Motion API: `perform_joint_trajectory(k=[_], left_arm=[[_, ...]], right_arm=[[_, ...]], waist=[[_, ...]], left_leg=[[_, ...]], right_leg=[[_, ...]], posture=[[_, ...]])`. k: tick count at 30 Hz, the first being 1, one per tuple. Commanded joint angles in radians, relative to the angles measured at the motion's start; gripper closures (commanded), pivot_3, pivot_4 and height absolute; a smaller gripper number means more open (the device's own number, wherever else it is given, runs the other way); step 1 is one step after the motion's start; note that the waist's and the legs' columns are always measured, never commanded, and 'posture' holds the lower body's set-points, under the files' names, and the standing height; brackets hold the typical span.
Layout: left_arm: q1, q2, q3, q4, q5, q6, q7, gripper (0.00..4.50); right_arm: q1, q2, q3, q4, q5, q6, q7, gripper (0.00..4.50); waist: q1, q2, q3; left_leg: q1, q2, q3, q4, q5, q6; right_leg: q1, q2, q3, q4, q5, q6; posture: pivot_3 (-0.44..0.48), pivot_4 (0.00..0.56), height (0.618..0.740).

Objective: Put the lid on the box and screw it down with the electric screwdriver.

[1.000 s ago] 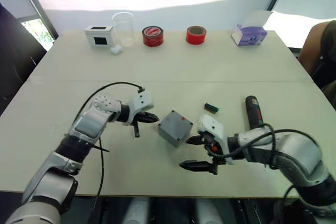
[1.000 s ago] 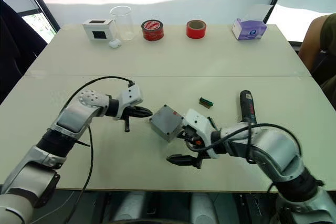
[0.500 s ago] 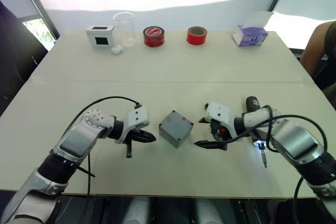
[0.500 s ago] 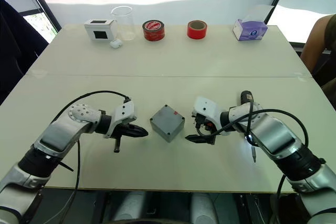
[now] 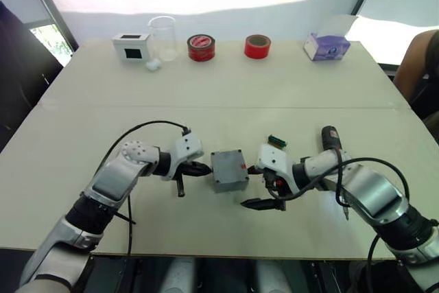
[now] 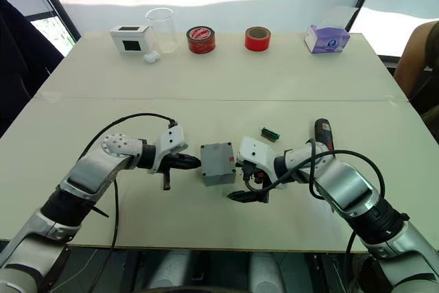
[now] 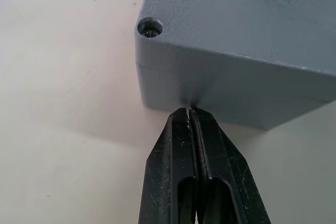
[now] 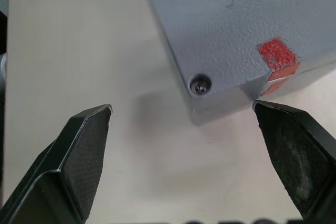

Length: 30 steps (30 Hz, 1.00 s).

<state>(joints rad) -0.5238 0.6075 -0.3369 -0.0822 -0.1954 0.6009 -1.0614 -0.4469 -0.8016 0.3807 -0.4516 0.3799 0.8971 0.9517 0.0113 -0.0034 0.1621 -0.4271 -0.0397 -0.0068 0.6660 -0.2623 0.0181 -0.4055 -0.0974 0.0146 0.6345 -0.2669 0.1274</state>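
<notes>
The grey box stands mid-table with the grey lid lying flush on top; a seam runs below the lid's rim. A screw hole shows at one lid corner, a screw head at another, and a red patch near the edge. My left gripper is shut, its tip touching the box's left wall. My right gripper is open just right of the box, one finger to each side of a corner. The black electric screwdriver lies on the table behind my right forearm.
A small green bit holder lies behind the right gripper. Along the far edge stand a white box with a black window, a clear cup, two red tape rolls, and a tissue box. A person sits at right.
Both grippers have closed in on the box from either side. The box has turned from a diamond stance to square-on.
</notes>
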Motion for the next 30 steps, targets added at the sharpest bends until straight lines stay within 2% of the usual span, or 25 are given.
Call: perform_joint_trajectory(k=[1, 6, 10, 14, 16, 18, 20, 24, 30], left_arm=[[-0.022, -0.006, 0.017, -0.012, -0.005, -0.026, -0.006, 4.5], [-0.022, 0.01, 0.008, -0.025, -0.011, -0.015, -0.034, 4.5], [-0.012, 0.056, 0.021, -0.042, -0.017, 0.0, -0.069, 4.5], [-0.026, 0.097, 0.095, -0.028, -0.068, 0.022, -0.09, 4.5], [-0.065, 0.077, 0.198, -0.013, -0.165, 0.078, -0.084, 4.5], [-0.097, 0.06, 0.241, -0.008, -0.217, 0.119, -0.079, 4.5], [-0.114, 0.05, 0.244, -0.023, -0.241, 0.14, -0.082, 4.5], [-0.139, 0.025, 0.232, -0.052, -0.26, 0.158, -0.066, 4.5], [-0.149, 0.013, 0.219, -0.081, -0.263, 0.161, -0.043, 4.5]], right_arm=[[0.003, 0.014, -0.026, -0.06, 0.023, 0.011, -0.008, 0.03], [0.005, 0.01, -0.038, -0.063, 0.014, 0.02, -0.022, 0.03], [0.009, -0.013, -0.1, -0.06, 0.04, 0.032, -0.019, 0.03], [0.015, -0.036, -0.278, -0.044, 0.142, 0.089, -0.003, 0.03], [-0.013, -0.012, -0.419, 0.044, 0.185, 0.093, -0.037, 0.03], [-0.044, 0.022, -0.479, 0.156, 0.171, 0.059, -0.088, 0.03], [-0.065, 0.052, -0.483, 0.26, 0.13, -0.002, -0.126, 0.03], [-0.074, 0.088, -0.409, 0.411, 0.021, -0.155, -0.144, 0.03], [-0.084, 0.138, -0.362, 0.531, -0.047, -0.273, -0.146, 0.03]], waist=[[0.0, 0.0, 0.0], [0.0, 0.0, 0.0], [0.0, 0.0, 0.0], [0.001, 0.0, 0.0], [0.002, -0.001, 0.0], [0.002, -0.002, 0.001], [0.001, -0.002, 0.0], [-0.003, -0.002, 0.0], [-0.011, -0.002, 0.0]], left_leg=[[0.0, 0.0, 0.0, 0.0, 0.0, 0.0], [0.0, 0.0, 0.0, 0.0, 0.0, 0.0], [0.0, 0.0, 0.0, 0.0, 0.0, 0.0], [0.0, 0.0, 0.0, 0.0, 0.0, 0.0], [0.0, 0.0, 0.0, 0.0, 0.0, 0.0], [0.0, 0.0, -0.001, 0.0, 0.0, 0.0], [0.001, 0.0, -0.001, 0.0, 0.0, 0.0], [0.001, 0.0, 0.0, -0.001, 0.002, -0.003], [0.0, 0.0, 0.001, -0.001, 0.003, -0.005]], right_leg=[[0.0, 0.0, 0.0, 0.0, 0.0, 0.0], [0.0, 0.0, 0.0, 0.0, 0.0, 0.0], [0.0, 0.0, 0.0, 0.0, 0.0, 0.0], [0.0, 0.0, 0.0, 0.0, 0.0, 0.0], [0.0, 0.0, 0.0, 0.0, 0.0, 0.0], [0.0, 0.0, 0.0, 0.0, 0.0, 0.0], [0.001, 0.0, -0.001, 0.0, 0.0, 0.0], [0.0, 0.0, 0.0, 0.0, 0.0, 0.0], [-0.001, 0.001, 0.001, 0.001, 0.0, 0.0]], posture=[[0.0, 0.15, 0.74], [0.0, 0.15, 0.74], [0.0, 0.15, 0.74], [0.0, 0.15, 0.74], [0.0, 0.15, 0.74], [0.0, 0.15, 0.74], [0.0, 0.15, 0.74], [0.0, 0.15, 0.74], [0.0, 0.15, 0.74]])
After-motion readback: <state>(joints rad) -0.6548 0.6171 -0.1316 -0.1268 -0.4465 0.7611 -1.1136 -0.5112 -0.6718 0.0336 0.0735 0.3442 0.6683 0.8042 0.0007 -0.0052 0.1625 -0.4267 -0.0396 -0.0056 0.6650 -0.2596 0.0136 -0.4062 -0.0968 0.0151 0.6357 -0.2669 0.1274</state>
